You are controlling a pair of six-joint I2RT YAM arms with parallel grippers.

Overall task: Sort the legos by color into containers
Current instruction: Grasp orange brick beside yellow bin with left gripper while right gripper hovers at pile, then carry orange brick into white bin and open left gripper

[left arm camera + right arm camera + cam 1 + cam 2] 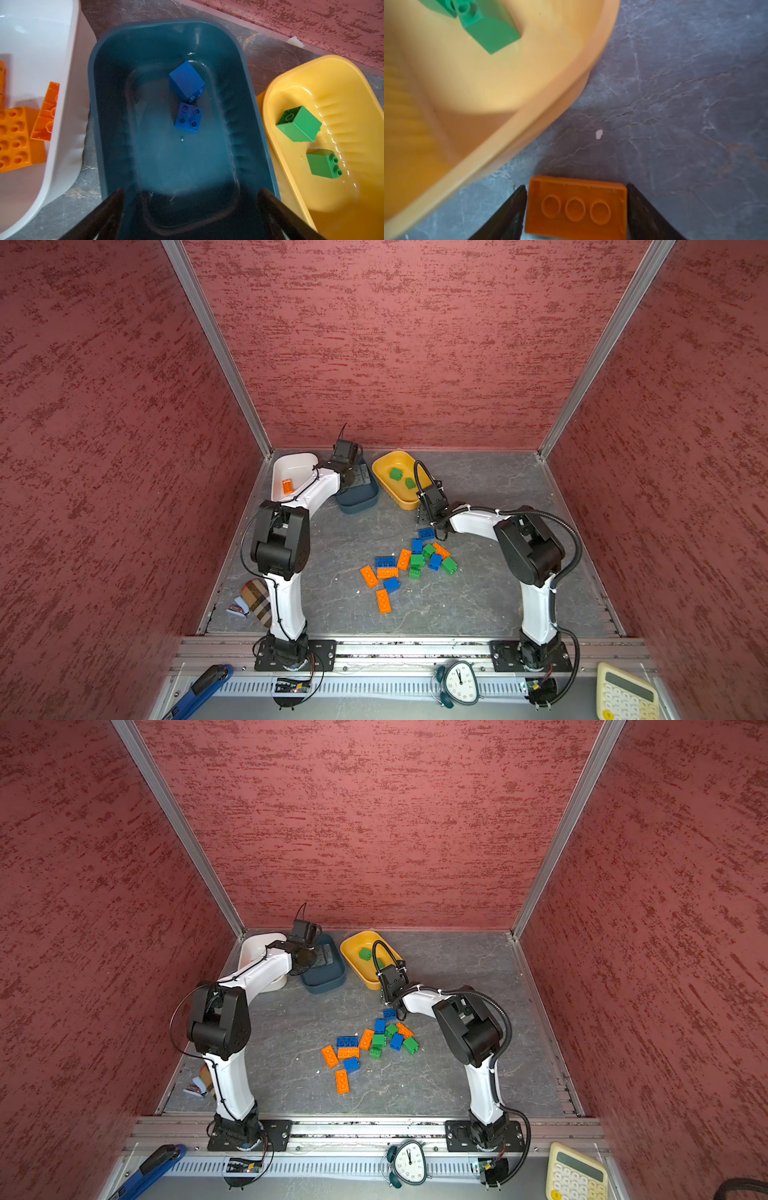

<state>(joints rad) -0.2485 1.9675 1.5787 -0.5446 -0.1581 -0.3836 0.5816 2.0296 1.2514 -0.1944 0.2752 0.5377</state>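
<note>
One orange brick [576, 209], between right gripper's closing fingers beside yellow tub [446, 83]: wrong-tub drop possible; left gripper [191, 189], fingers apart over teal tub [108, 104], may obstruct white tub [291, 466] left of centre.

The legos [417, 560] are orange, blue and green, the worktop [478, 605] veined grey, alongside a white tub [291, 460], teal tub [359, 502] and yellow tub [384, 466].

The right fingers [508, 214] are matt black, and the orange brick [576, 207] between them is smooth plastic. Just beyond them the yellow tub [488, 93] is glossy plastic. The surface [675, 83] beneath looks matt, grey and stone-veined. Ahead of the left fingers [108, 214], the teal tub [99, 104] is shiny plastic.
</note>
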